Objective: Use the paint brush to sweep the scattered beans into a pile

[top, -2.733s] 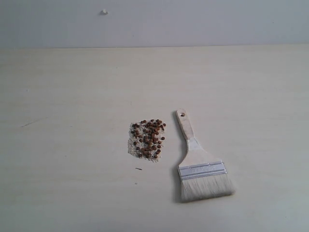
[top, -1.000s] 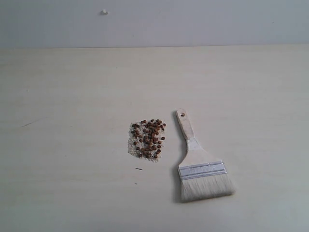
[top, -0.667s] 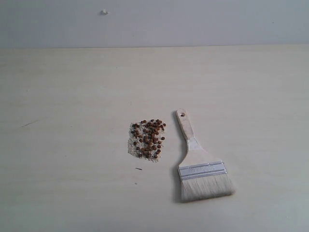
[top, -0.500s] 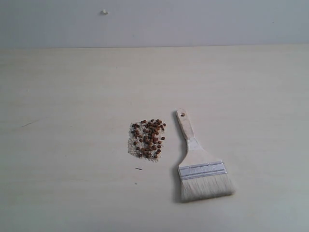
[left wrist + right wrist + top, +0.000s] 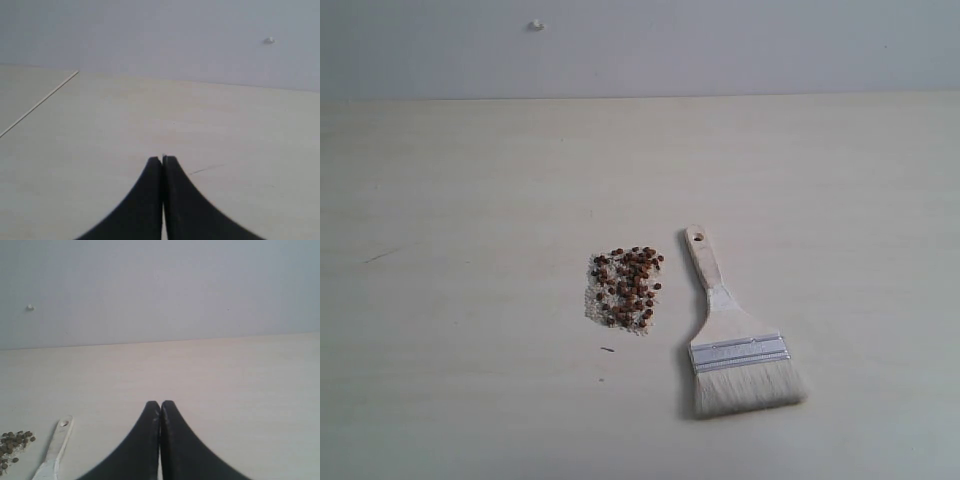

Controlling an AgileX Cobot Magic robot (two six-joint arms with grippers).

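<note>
The reddish-brown beans lie in one compact pile mixed with whitish crumbs, near the middle of the pale table. The paint brush lies flat just right of the pile, its handle hole toward the far side and its off-white bristles toward the near edge. Neither gripper shows in the exterior view. My left gripper is shut with nothing in it, above bare table. My right gripper is shut and empty too; the brush handle and part of the beans show off to one side of it.
A grey wall stands behind the table, with a small white knob on it. A thin dark sliver lies just in front of the pile. A table seam runs across the left wrist view.
</note>
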